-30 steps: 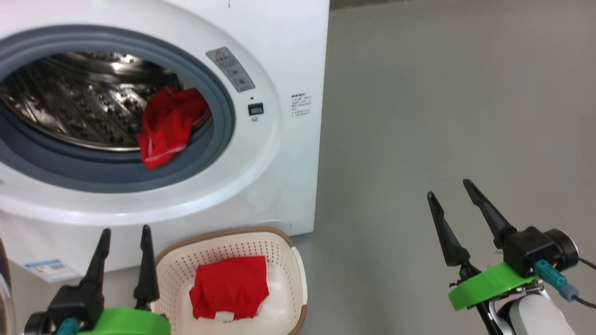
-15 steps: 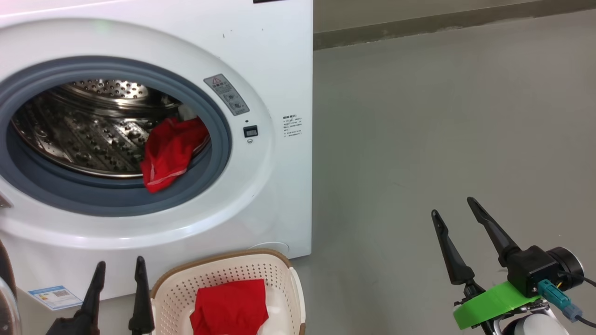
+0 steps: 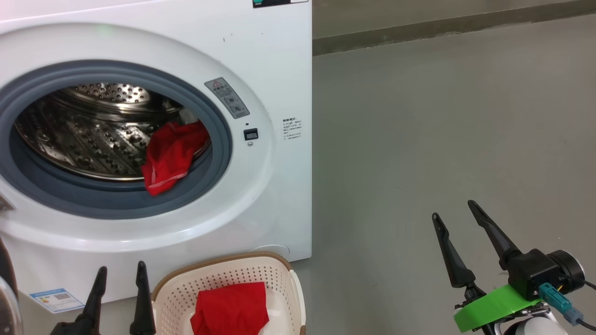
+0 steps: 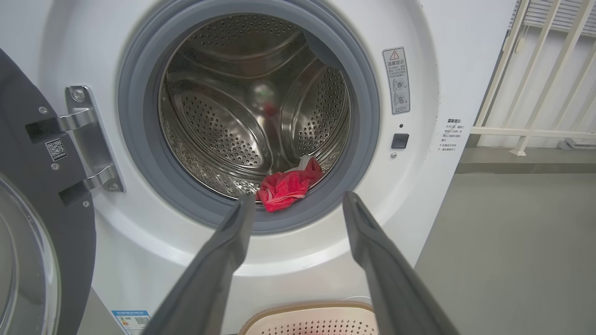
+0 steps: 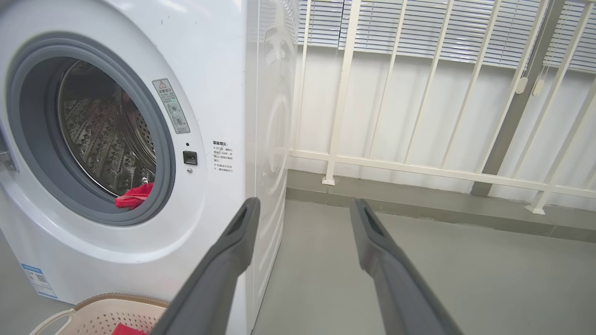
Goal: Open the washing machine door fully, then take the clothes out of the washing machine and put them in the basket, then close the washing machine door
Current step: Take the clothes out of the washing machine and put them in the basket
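Shifted: my view, upward | door [image 4: 74, 242] open | basket [image 3: 179, 291] holds red garment [image 3: 230, 309] | drum clothes [image 3: 170, 156] remain, door unclosed | left claw [image 3: 121, 268], right claw [image 3: 453, 209] wide, empty

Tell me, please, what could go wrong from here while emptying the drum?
1. The red garment hangs over the drum's edge onto the grey ring; a shallow pinch by the open left gripper might slip.
2. The white piece behind it could be missed.
3. A drop could land beside the basket.
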Motion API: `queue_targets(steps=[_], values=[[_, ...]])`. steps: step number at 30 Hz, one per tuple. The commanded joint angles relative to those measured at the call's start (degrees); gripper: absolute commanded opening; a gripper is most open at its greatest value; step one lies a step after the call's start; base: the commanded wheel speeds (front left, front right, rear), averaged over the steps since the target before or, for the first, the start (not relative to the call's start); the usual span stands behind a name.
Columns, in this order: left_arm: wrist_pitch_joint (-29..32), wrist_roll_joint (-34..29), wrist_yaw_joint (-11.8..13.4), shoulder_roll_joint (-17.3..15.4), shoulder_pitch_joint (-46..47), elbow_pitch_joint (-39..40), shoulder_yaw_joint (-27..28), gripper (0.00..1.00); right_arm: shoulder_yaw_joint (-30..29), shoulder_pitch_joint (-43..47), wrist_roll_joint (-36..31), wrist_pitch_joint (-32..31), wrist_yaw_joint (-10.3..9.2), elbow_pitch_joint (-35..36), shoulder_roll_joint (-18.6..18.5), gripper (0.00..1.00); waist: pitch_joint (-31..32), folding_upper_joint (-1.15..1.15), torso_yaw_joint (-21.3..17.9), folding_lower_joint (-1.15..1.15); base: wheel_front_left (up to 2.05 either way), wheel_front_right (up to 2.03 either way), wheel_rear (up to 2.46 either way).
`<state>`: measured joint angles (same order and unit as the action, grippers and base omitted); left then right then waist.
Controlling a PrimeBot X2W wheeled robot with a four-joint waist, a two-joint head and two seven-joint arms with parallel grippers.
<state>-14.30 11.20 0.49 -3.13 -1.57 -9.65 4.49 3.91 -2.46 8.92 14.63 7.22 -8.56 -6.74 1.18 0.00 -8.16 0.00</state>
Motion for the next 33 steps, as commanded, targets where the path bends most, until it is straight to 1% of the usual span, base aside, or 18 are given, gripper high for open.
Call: queue_targets(steps=[1, 9, 18, 24, 29, 31, 32, 33], values=[[-0.7, 0.38, -0.16, -0.59, 0.83, 1.6, 2.1, 1.0, 1.08, -0.79, -0.38, 0.37, 0.26, 1.56, -0.56, 1.0, 0.0, 0.0, -0.01, 0.0, 0.0, 0.0, 0.0], [-0.7, 0.7, -0.21, -0.53, 1.12, 1.2, 2.14, 1.0, 0.34, -0.45, 0.1, 0.37, 0.26, 1.83, -0.46, 1.0, -0.44, 0.0, 0.09, 0.0, 0.0, 0.0, 0.0], [-0.7, 0.18, -1.14, -2.07, 5.12, 0.16, 1.52, 1.0, 0.82, -1.1, 1.08, 0.37, 0.26, 2.37, -0.46, 1.0, -2.8, 0.0, 0.81, 0.0, 0.0, 0.0, 0.0], [-0.15, 0.27, -1.65, -2.82, 11.08, 0.14, 0.31, 1.0, 0.6, -2.88, 1.45, 0.37, 0.26, 3.92, -0.64, 1.0, -7.64, 0.0, 1.77, 0.0, 0.0, 0.0, 0.0], [0.27, 0.07, -1.46, -3.27, 15.94, 0.08, -0.39, 1.0, 0.79, -4.78, 1.78, 0.37, 0.26, 4.81, -0.67, 1.0, -12.17, 0.0, 1.89, 0.0, 0.0, 0.0, 0.0], [0.7, 0.38, -1.46, -3.19, 18.4, -0.41, -0.69, 1.0, 0.82, -5.6, 1.86, 0.37, 0.26, 5.14, -0.71, 1.0, -14.1, 0.0, 1.97, 0.0, 0.0, 0.0, 0.0], [0.7, 0.38, -1.46, -3.19, 18.4, -0.41, -0.69, 1.0, 0.82, -5.6, 1.86, 0.37, 0.26, 5.14, -0.71, 1.0, -14.1, 0.0, 1.97, 0.0, 0.0, 0.0, 0.0], [1.07, 1.39, -1.71, -2.86, 19.84, -0.88, -0.68, 1.0, 0.72, -5.95, 1.87, 0.37, 0.26, 5.37, -0.77, 1.0, -15.06, 0.0, 2.07, 0.0, 0.0, 0.0, 0.0]])
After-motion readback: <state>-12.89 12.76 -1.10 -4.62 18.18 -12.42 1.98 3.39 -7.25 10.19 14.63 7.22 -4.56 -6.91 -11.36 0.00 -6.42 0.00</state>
